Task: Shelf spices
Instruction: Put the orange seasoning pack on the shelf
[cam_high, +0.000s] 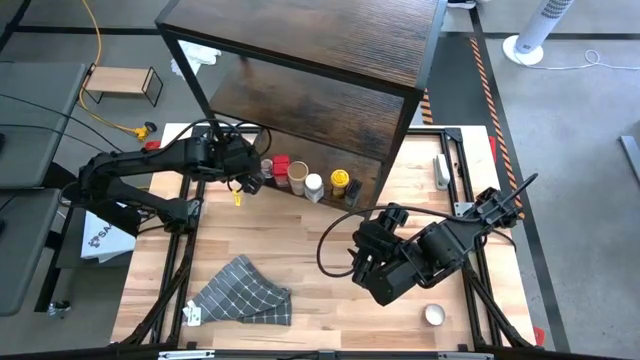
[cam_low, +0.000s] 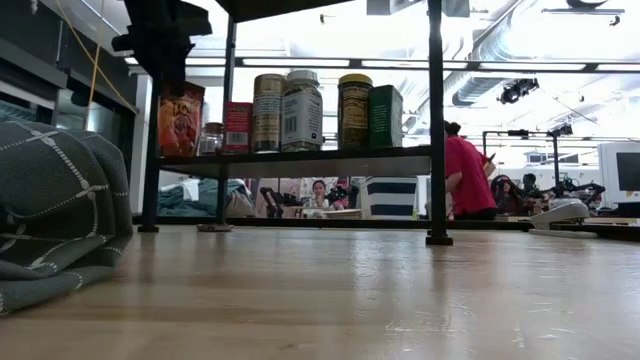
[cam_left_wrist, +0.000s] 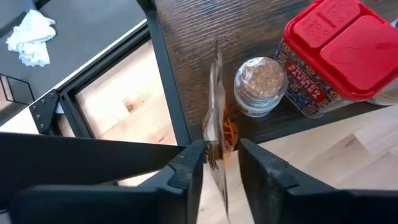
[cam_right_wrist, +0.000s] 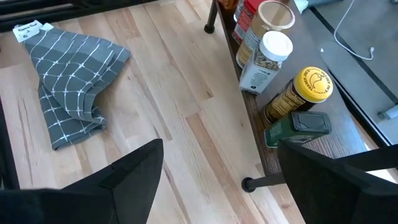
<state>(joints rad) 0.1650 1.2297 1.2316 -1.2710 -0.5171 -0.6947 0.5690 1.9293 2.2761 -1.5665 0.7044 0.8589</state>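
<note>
The shelf (cam_high: 330, 50) stands at the table's far side. Along its lowest board (cam_low: 300, 160) stand the spices: a red-lidded jar (cam_left_wrist: 339, 53), a small glass jar (cam_left_wrist: 260, 84), a white-lidded jar (cam_right_wrist: 267, 56), a yellow-lidded bottle (cam_right_wrist: 298, 93) and a green tin (cam_right_wrist: 298, 127). At the row's left end a thin red-orange packet (cam_low: 180, 120) stands upright on that board. My left gripper (cam_left_wrist: 222, 162) hovers right over it, its fingers slightly apart on either side of the packet's top edge. My right gripper (cam_right_wrist: 217, 174) hangs open above the table's near right part, holding nothing. My left gripper's fingers come from above, slanting down, and stand on either side of the packet's top edge (cam_left_wrist: 217, 140). The gap between them is wider than the thin packet. I cannot tell whether either finger touches it. The packet stands on the board on its lower edge.
A crumpled grey checked cloth (cam_high: 245, 292) lies near the table's front left. A small white round thing (cam_high: 434, 315) sits at the front right. A small light-wood stand (cam_high: 120, 82) is off the table at far left. People (cam_low: 465, 175) show in the room beyond.
</note>
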